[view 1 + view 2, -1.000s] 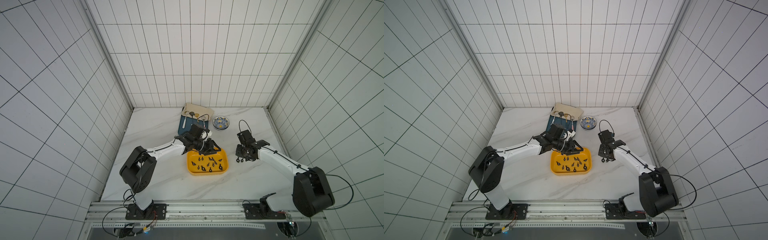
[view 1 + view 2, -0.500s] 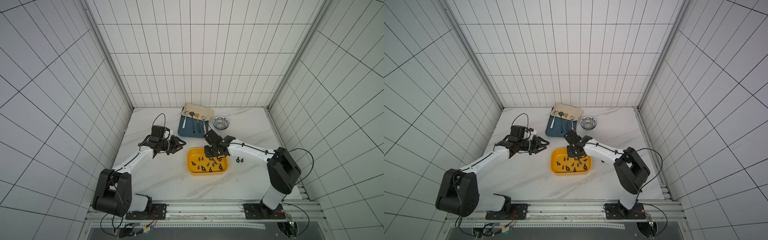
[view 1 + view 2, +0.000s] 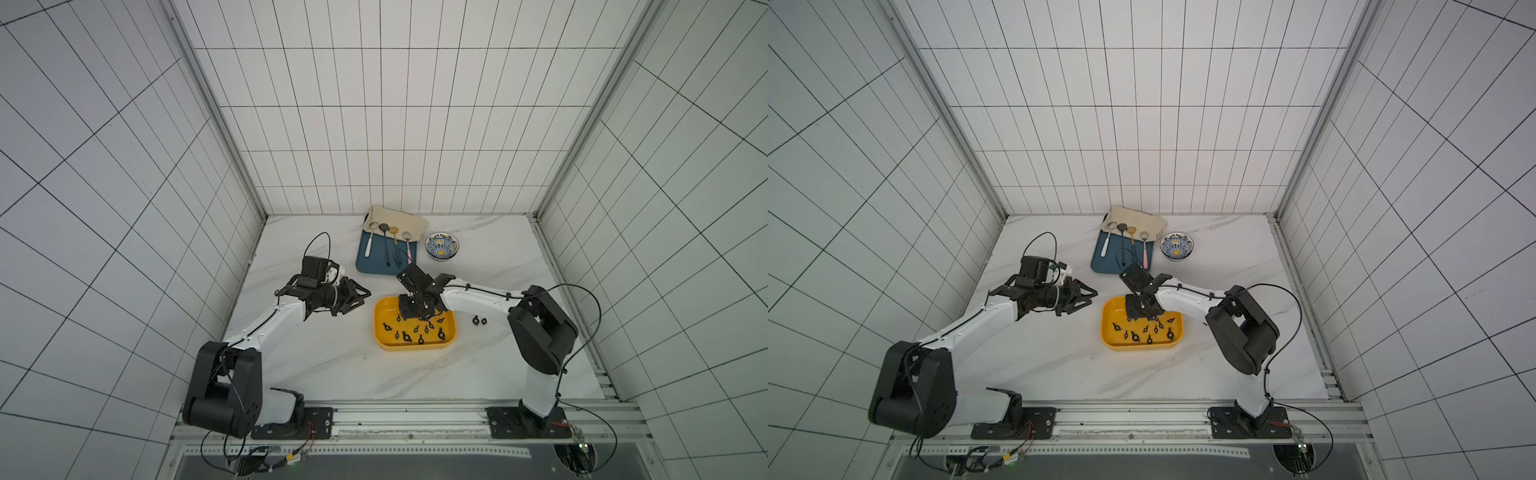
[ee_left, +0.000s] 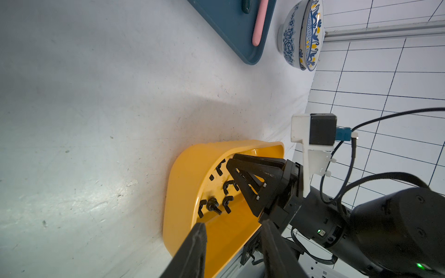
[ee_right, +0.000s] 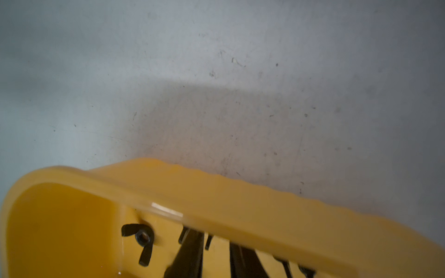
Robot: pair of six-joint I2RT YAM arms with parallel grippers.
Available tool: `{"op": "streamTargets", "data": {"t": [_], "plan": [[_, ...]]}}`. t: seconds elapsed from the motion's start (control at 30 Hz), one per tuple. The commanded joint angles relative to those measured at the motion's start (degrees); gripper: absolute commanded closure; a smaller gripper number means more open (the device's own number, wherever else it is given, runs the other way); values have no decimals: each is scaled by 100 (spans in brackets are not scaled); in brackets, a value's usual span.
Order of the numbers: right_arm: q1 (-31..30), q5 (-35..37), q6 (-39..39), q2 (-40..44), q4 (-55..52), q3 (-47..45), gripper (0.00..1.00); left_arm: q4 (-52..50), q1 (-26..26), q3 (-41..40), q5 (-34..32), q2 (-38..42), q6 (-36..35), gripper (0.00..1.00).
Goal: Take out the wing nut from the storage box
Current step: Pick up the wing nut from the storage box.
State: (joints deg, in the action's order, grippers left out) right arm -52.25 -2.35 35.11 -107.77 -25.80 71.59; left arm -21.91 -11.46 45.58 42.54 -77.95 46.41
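The yellow storage box (image 3: 379,332) (image 3: 1106,332) lies mid-table and holds several black wing nuts (image 3: 409,334). My right gripper (image 3: 415,316) (image 3: 1142,314) reaches down into its far end, fingers a little apart; the box floor shows between them, nothing clamped. In the right wrist view the box rim (image 5: 240,192) hides the fingertips of the right gripper (image 5: 216,243), and one wing nut (image 5: 142,238) lies beside them. My left gripper (image 3: 365,300) (image 4: 233,226) hovers open and empty just left of the box (image 4: 183,192). Two wing nuts (image 3: 478,320) rest on the table right of the box.
A dark-blue tray (image 3: 376,266) with several spoons and a beige cloth (image 3: 399,218) lie behind the box. A patterned bowl (image 3: 442,246) (image 4: 301,36) stands to the tray's right. Tiled walls close in the table on three sides.
Over the second, my left arm drew back from the box to its left, and my right arm swung from the table's right side into the box. Only my right arm moved noticeably in the last half second, a little further left over the box.
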Motion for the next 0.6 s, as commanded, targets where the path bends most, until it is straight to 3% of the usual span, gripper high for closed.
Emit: {"op": "streamTargets", "data": {"t": [0.0, 0.57], "plan": [[-66, -2, 114, -120, 24, 241, 77, 38, 13, -49, 74, 112, -141, 59], [-65, 86, 136, -339, 23, 287, 81, 47, 13, -67, 73, 88, -150, 59]]}}
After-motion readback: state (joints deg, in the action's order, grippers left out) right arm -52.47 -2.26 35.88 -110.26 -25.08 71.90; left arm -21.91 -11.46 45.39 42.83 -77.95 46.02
